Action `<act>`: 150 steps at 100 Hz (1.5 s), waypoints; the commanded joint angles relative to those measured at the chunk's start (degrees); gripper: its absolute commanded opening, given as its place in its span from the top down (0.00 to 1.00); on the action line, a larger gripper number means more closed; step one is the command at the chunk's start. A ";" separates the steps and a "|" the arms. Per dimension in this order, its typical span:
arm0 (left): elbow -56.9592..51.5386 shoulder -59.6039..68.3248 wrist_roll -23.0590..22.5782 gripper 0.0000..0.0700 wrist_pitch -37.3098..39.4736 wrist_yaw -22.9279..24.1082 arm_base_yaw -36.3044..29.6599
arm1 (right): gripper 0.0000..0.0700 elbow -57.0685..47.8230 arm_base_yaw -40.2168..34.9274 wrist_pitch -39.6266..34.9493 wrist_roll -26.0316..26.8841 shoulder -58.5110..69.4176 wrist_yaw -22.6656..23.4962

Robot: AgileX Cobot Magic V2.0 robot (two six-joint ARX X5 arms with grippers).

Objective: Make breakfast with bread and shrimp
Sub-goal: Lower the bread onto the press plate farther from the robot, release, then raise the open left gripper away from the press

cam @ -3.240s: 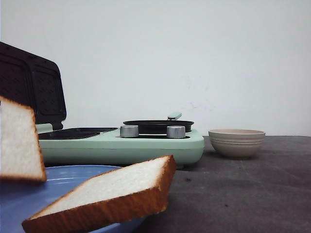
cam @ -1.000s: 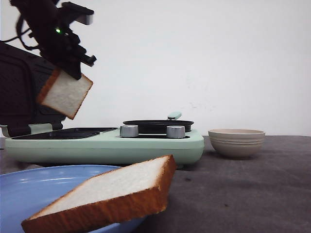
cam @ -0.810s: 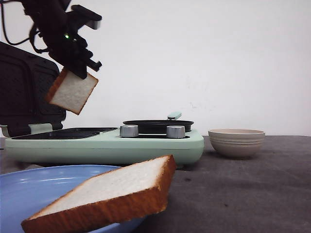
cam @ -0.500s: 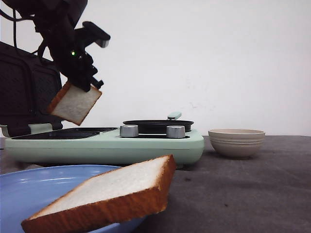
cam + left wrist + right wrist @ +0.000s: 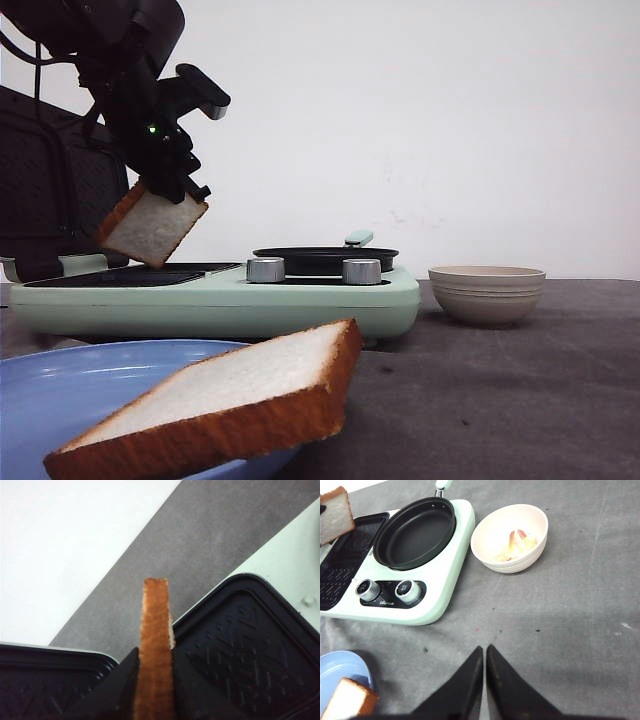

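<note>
At far left, the left gripper is clamped on 1 bread slice, hanging tilted just above the sandwich maker's grill plate. Soft and light (easily crushed), it is best pinched at the crust. The second slice leans on the blue plate. The right gripper is closed, empty.

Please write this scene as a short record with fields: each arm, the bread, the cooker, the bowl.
left gripper: jaws shut on held bread slice, tilted, above the open sandwich plate
right gripper: jaws shut, holding nothing, above the grey table
second bread slice: lies on the blue plate
cooker: mint green, lid open, black pan beside the sandwich plate
bowl: beige, holds shrimp
</note>
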State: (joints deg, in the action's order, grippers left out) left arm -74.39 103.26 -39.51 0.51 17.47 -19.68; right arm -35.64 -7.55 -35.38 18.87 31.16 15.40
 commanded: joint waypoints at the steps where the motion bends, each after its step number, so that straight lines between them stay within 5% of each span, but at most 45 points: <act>1: -1.31 1.70 -0.37 1.00 0.90 0.11 -0.26 | 0.99 -0.96 -0.26 0.39 -0.50 0.11 0.02; 73: -1.31 3.52 1.09 0.99 0.81 -1.01 -0.59 | 0.99 -0.96 -0.24 0.39 -0.50 0.11 0.02; 97: -1.31 3.52 1.68 0.65 0.79 -3.87 -1.03 | 0.99 -0.96 -0.24 0.39 -0.50 0.11 0.02; 119: -1.31 3.52 4.72 0.57 0.81 -4.15 -1.40 | 0.99 -0.96 -0.24 0.39 -0.96 0.11 0.00; 132: -1.31 3.52 6.62 0.32 0.92 -5.01 -1.40 | 0.99 -0.96 -0.24 0.37 -1.22 0.11 -0.39; 150: -1.33 3.48 8.72 0.30 0.90 -5.05 -1.46 | 0.99 -0.96 -0.24 0.37 -1.31 0.13 -0.39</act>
State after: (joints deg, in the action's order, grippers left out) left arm -74.41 105.34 -32.86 0.78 12.84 -20.80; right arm -35.64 -7.55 -35.38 18.22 31.16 15.16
